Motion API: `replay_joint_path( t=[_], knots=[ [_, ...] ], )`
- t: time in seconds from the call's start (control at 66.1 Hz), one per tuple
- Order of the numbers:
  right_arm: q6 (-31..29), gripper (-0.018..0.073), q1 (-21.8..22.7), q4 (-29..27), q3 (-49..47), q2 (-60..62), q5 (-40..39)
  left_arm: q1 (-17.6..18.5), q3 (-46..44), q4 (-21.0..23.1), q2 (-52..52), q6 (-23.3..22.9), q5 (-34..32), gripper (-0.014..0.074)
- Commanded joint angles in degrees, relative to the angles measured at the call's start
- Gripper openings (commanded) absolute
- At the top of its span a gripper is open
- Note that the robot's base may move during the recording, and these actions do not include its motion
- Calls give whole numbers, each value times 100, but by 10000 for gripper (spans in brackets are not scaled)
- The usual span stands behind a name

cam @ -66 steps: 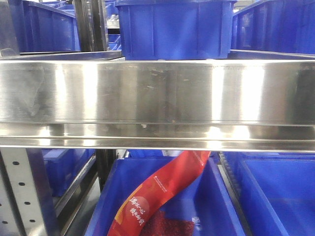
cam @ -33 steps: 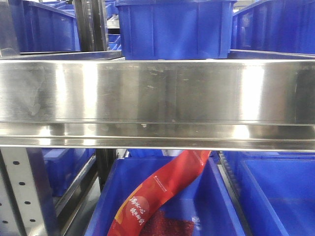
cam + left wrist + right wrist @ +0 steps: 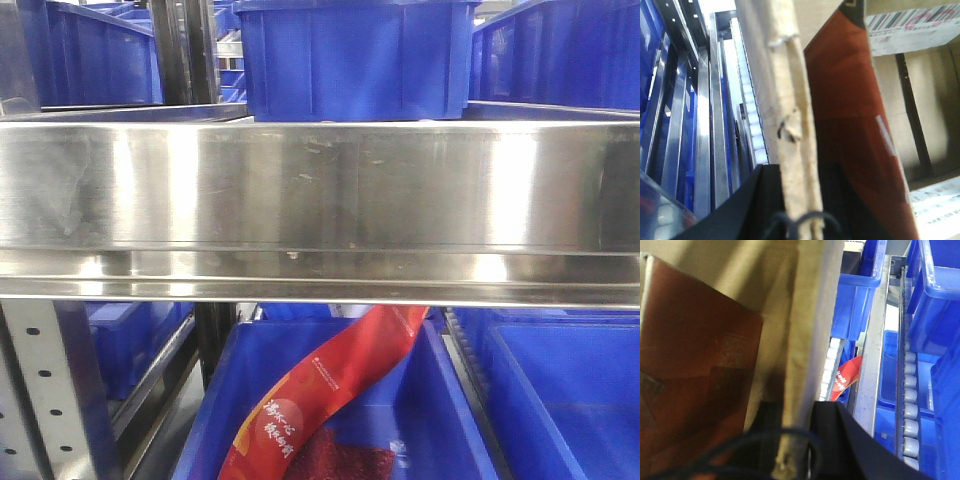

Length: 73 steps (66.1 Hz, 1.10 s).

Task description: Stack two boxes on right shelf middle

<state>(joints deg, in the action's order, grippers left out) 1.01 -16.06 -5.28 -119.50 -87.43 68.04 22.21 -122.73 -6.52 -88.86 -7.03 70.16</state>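
Blue bins [image 3: 355, 60] crowd the steel shelf [image 3: 320, 190]; my left tool [image 3: 800, 220] and right tool [image 3: 790, 450] each pinch a box wall [image 3: 795, 125], mid-carry, needing a level lift onto it.

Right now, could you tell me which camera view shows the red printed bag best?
The front-facing view: the red printed bag lies slanted in a blue bin below the steel shelf lip. The right wrist view shows only a sliver; the left wrist view, nothing.

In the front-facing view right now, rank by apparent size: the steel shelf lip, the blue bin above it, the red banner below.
1. Steel shelf lip, spanning the full frame width.
2. Blue bin above, cropped by the top edge, so only its visible part counts.
3. Red banner, though nearness to the camera may skew this.
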Motion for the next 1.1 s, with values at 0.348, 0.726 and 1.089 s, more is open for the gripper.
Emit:
replay_joint_path(
  t=[0.348, 0.726, 1.089],
  knots=[
    [-44, -155, 36, 49, 338, -322, 192, 31, 798, 164, -391, 44, -20, -111],
    [-44, -137, 36, 46, 1673, -520, 192, 31, 1273, 25, -785, 44, -20, -111],
    [-44, 475, 36, 46, 1689, -356, 192, 31, 1273, 66, -726, 44, -20, 314]
  ],
)
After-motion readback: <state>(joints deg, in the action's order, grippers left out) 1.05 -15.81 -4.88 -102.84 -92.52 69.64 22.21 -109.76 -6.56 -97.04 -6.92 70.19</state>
